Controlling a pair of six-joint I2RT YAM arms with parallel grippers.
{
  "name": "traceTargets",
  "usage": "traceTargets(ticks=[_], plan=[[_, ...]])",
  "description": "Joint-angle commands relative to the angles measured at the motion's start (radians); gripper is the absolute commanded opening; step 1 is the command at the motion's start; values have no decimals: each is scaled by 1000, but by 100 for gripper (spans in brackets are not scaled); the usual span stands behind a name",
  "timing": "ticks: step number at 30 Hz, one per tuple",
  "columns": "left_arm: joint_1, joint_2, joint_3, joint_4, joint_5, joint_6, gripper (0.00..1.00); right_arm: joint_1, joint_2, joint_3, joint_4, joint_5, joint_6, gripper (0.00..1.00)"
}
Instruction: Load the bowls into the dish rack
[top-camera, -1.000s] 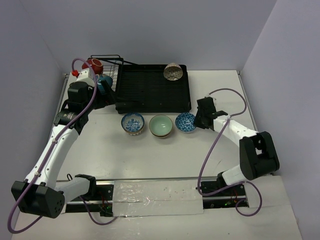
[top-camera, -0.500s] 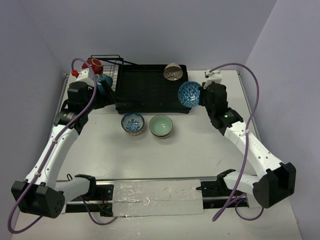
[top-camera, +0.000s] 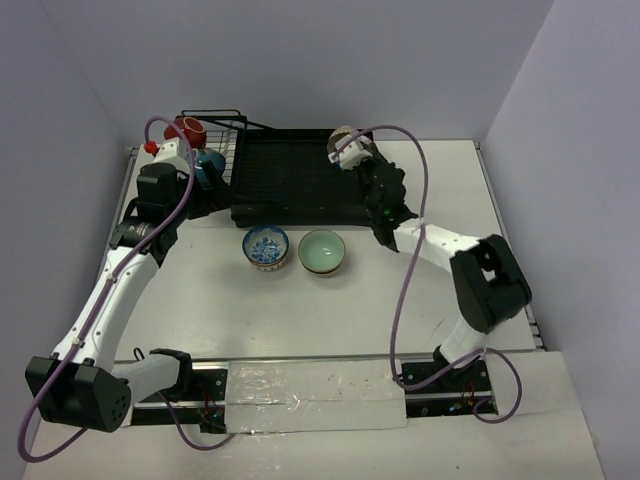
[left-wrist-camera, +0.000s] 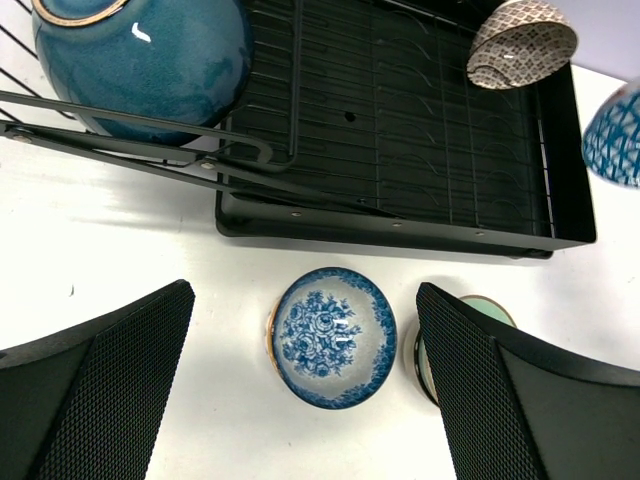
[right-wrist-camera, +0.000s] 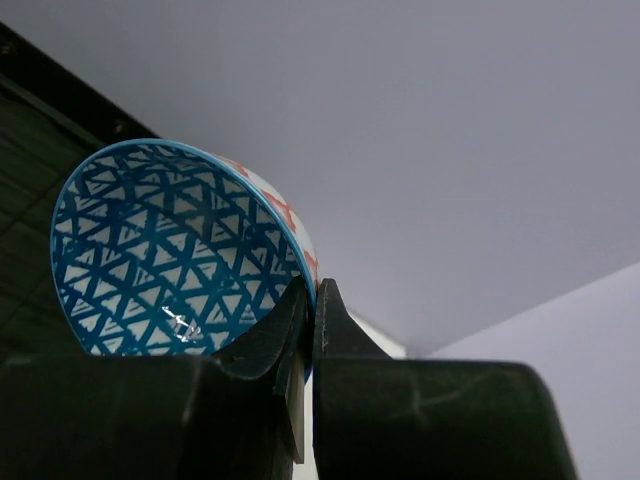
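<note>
**Blue triangle bowl pinched by its rim at the rack's right end**

The dish rack (top-camera: 300, 185) is a black rectangular tray with fine ridges and a raised rim. A smaller black wire basket (top-camera: 225, 130) is joined at its left end. The rack sits at the far middle of the bench (top-camera: 300, 310), and its long near rim faces the arms.

Two bowls are in the basket: a glossy teal bowl (left-wrist-camera: 140, 55) and, behind it, a red bowl (top-camera: 190, 128). A beige net-patterned bowl (left-wrist-camera: 522, 42) leans in the tray's far right corner. The rest of the ridged floor is bare.

The right tool (right-wrist-camera: 308, 300) is closed on the rim of the triangle-patterned bowl (right-wrist-camera: 165, 255), one finger inside and one outside. It holds the bowl tipped on its side, off the bench, at the tray's right end.

On the bench just in front of the near rim, a blue floral bowl (left-wrist-camera: 333, 335) and a pale green bowl (top-camera: 322, 251) sit side by side, close but apart. The left tool (left-wrist-camera: 305, 295) hangs to the left of them with its fingers spread wide and grips nothing.

The bench is plain white, with free surface right of the rack and in front of the two bowls. Pale lavender walls (top-camera: 400, 60) close in the left, far and right sides.
</note>
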Motion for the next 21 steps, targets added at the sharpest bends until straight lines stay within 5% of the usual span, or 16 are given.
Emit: traceTargets(ticks=[1, 7, 21], plan=[[15, 19, 16, 0, 11, 17, 99, 8, 82, 2, 514, -42, -272, 0], [31, 48, 22, -2, 17, 12, 99, 5, 308, 50, 682, -79, -385, 0], [35, 61, 19, -5, 18, 11, 99, -12, 518, 194, 825, -109, -526, 0]])
